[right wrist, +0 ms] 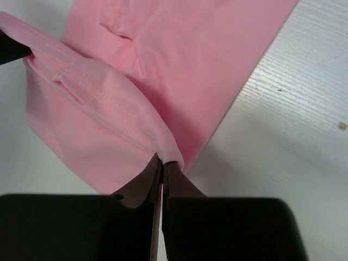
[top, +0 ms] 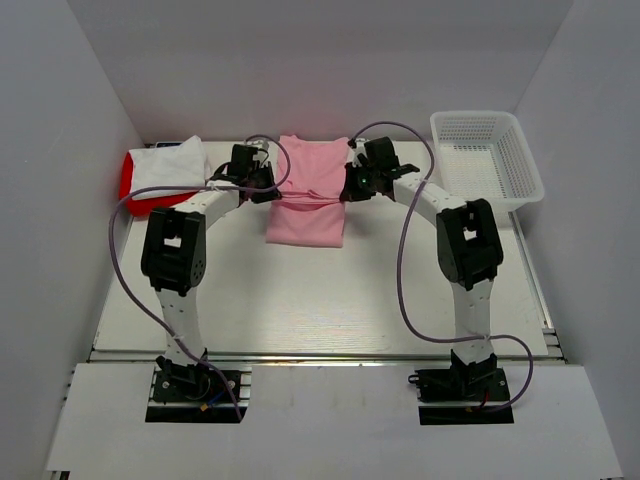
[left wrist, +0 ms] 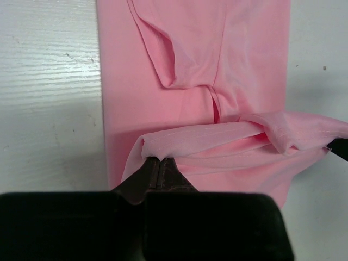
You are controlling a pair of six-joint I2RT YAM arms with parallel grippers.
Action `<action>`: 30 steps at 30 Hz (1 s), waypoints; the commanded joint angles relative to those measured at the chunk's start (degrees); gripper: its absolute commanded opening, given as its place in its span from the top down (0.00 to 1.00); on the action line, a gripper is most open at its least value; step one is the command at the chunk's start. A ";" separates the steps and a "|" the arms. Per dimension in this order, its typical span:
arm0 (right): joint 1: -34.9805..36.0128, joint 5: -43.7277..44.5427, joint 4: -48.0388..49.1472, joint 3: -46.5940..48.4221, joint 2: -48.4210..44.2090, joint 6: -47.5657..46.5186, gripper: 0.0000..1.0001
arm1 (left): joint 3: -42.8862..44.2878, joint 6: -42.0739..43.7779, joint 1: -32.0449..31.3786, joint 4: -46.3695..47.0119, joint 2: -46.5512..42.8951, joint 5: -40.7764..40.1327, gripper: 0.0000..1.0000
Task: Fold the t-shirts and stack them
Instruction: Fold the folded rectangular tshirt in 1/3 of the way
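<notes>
The light pink t-shirt [top: 308, 210] lies as a long folded strip at the back middle of the table. My left gripper [top: 270, 187] is shut on its left edge and my right gripper [top: 350, 188] is shut on its right edge. Between them a fold of pink cloth is lifted across the shirt. The left wrist view shows the pinched pink hem [left wrist: 157, 149] at my left gripper [left wrist: 159, 163]. The right wrist view shows the hem [right wrist: 163, 147] at my right gripper [right wrist: 162, 163]. A white t-shirt [top: 170, 165] lies on a bright red t-shirt [top: 135, 195] at the back left.
A white plastic mesh basket [top: 487, 160] stands at the back right. White walls close in the table on three sides. Purple cables loop from both arms over the table.
</notes>
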 commanded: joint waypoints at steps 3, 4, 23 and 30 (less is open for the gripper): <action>-1.73 -0.86 2.62 6.41 5.43 -3.29 1.00 | 4.80 -0.45 1.17 2.88 3.91 1.98 0.97; -2.08 -1.56 2.71 9.90 7.96 -3.38 0.95 | 7.50 -1.15 1.78 2.10 4.96 1.37 0.88; -1.64 -6.13 2.43 -5.95 -5.10 -0.06 0.10 | -7.55 2.36 2.40 -1.25 -7.67 2.94 0.00; -0.06 -9.82 9.20 -20.72 -9.16 6.71 0.10 | -19.01 1.22 2.40 1.38 -12.52 4.26 0.00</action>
